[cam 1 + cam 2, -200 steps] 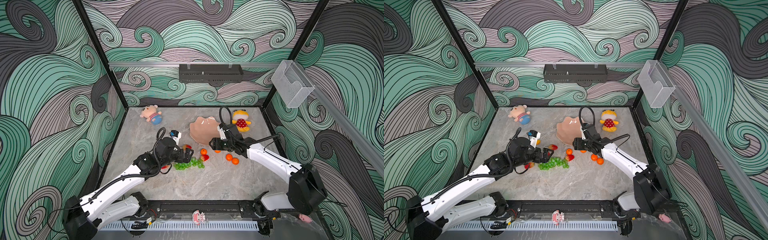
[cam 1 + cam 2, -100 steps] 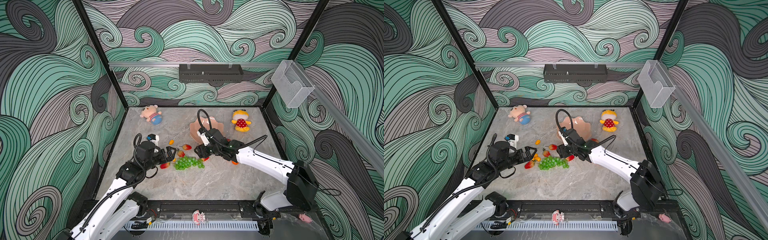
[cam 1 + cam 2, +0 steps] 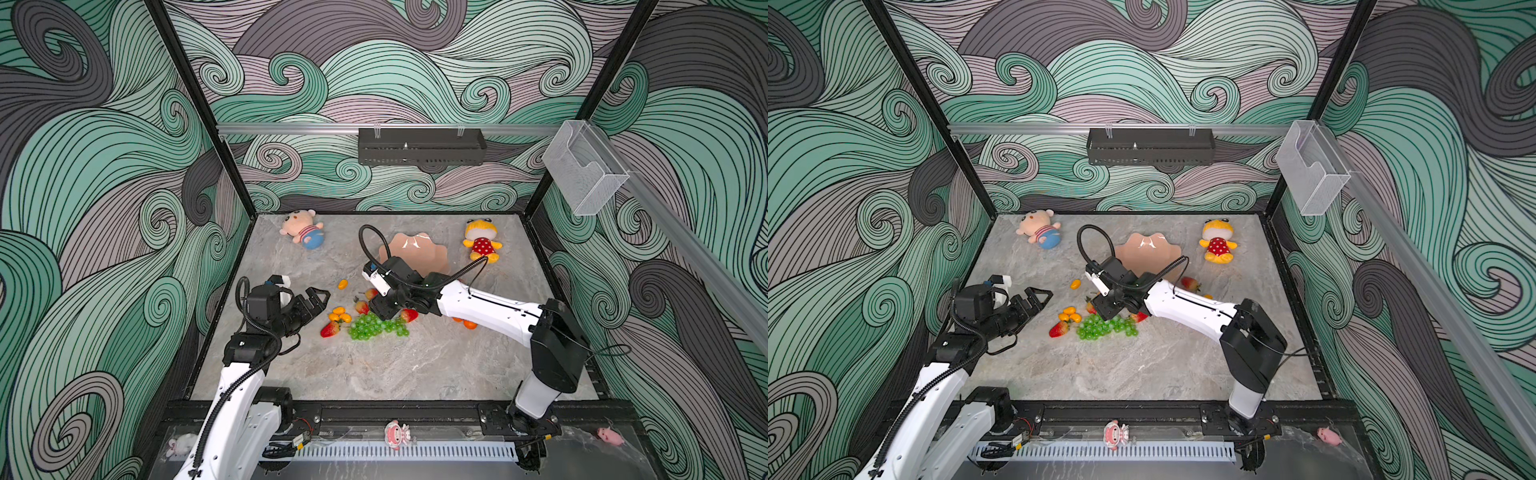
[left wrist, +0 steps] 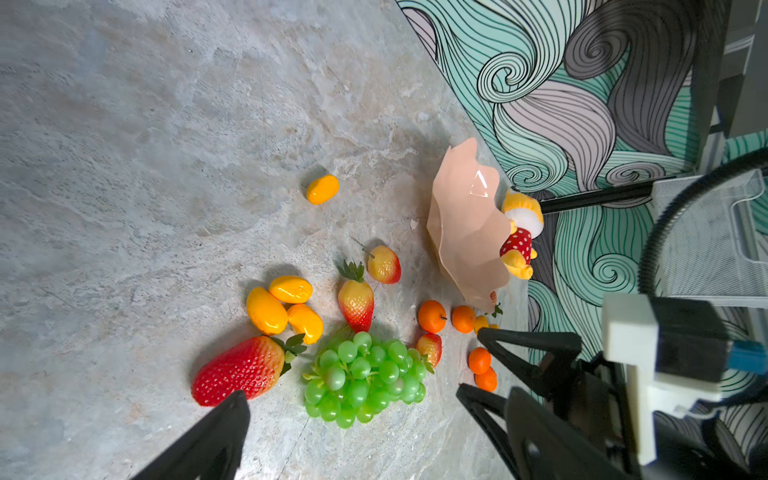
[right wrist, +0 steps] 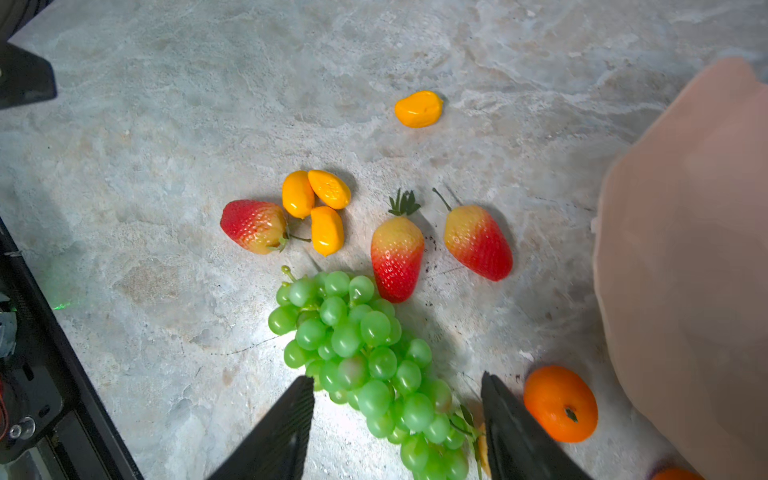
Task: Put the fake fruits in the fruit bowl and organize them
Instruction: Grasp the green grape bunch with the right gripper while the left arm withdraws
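Marble tabletop [image 3: 374,374] strewn with fruit: right gripper [image 5: 397,382] hangs astride the green grape bunch [image 5: 357,340], jaws apart, unclamped. Salmon fruit bowl [image 3: 415,249] sits empty just behind it. Left gripper [image 3: 318,305] gapes, moving away to the left. Next, I'd guess: pass the grapes, head left toward the small yellow fruits.

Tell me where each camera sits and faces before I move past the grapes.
Top view: high at the front, looking down toward the back wall; left arm with left claw, right arm with right claw.
Top view: same head, nearly equal look; both arms, fruit bowl beyond the right claw.
Left wrist: low, facing across the table at the grape bunch; own fingers, plus the right arm.
Right wrist: close above the grape bunch, looking down; own fingers straddle it.
Shared: both wrist views show grape bunch, strawberries, fruit bowl.
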